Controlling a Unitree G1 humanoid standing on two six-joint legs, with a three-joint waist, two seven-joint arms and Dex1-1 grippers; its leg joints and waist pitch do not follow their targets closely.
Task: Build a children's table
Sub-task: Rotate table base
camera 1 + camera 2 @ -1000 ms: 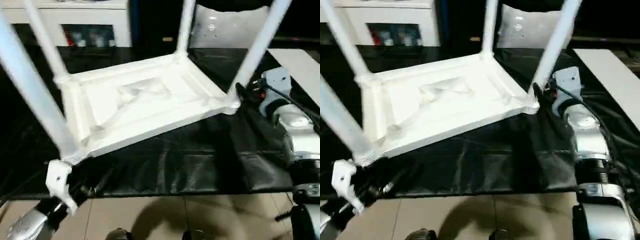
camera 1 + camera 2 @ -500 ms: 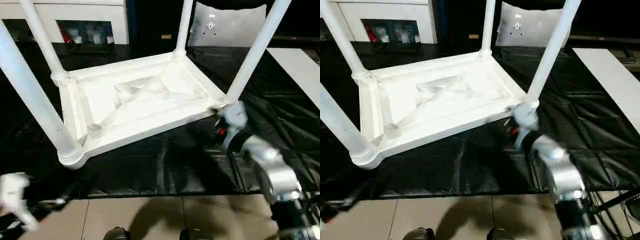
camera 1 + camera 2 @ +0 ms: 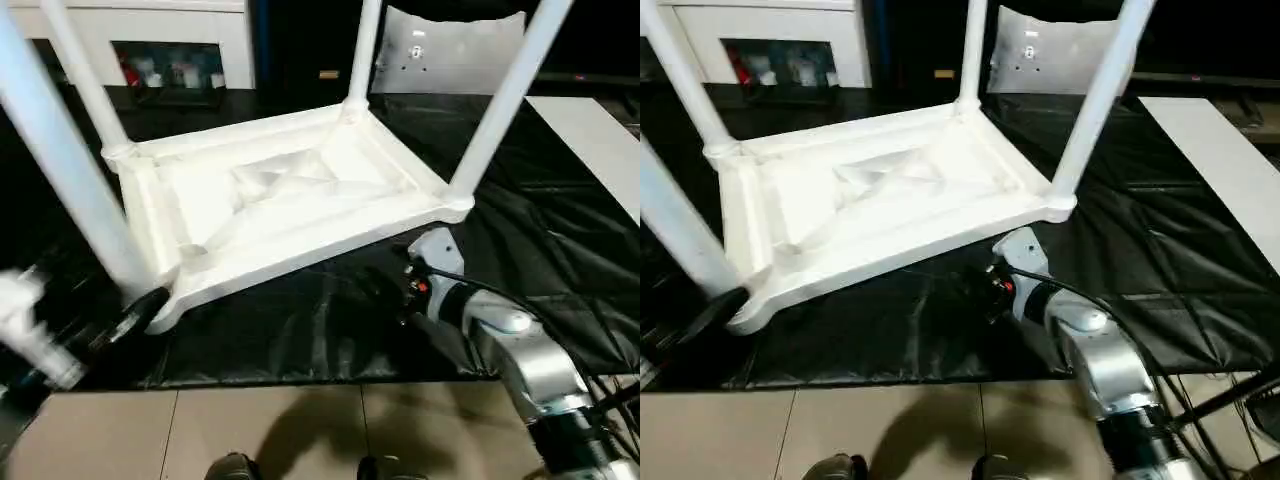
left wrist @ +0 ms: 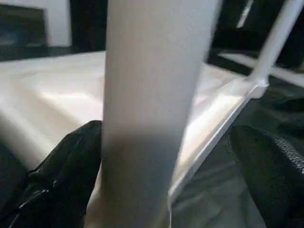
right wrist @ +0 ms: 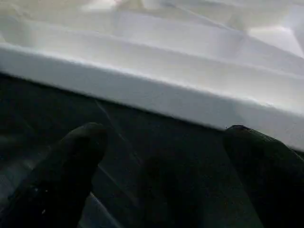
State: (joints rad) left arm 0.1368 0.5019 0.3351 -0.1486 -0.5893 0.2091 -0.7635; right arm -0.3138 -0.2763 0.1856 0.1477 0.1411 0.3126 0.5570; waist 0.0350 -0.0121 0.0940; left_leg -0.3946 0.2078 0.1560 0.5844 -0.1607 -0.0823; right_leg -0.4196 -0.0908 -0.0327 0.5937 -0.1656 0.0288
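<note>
A: Where is the children's table?

B: Upside down on the bench, which is covered with a black sheet. Its white rectangular top lies flat on the sheet with the ribbed underside facing up, and all four legs stand in the corner sockets, rising out of the top of the head views.

A: Which leg is closest to the robot?

B: The near-left leg, thick and tapered. In the left wrist view it stands right between the two black fingers of the left end effector.

A: Is that end effector pinching it?

B: No. Its fingers are spread wide, one on each side of the leg's base. One finger is just beside the leg, but I cannot tell whether it touches; the other is well apart from it.

A: And the right end effector?

B: The right end effector is low over the black sheet in front of the table's near long edge, close to the near-right corner socket. Its fingers are also spread apart and empty, pointing at the white rim, apart from it.

A: Anything farther out?

B: A white cabinet behind the bench on the left, a pale panel leaning at the back, and tan floor tiles in front of the bench.
</note>
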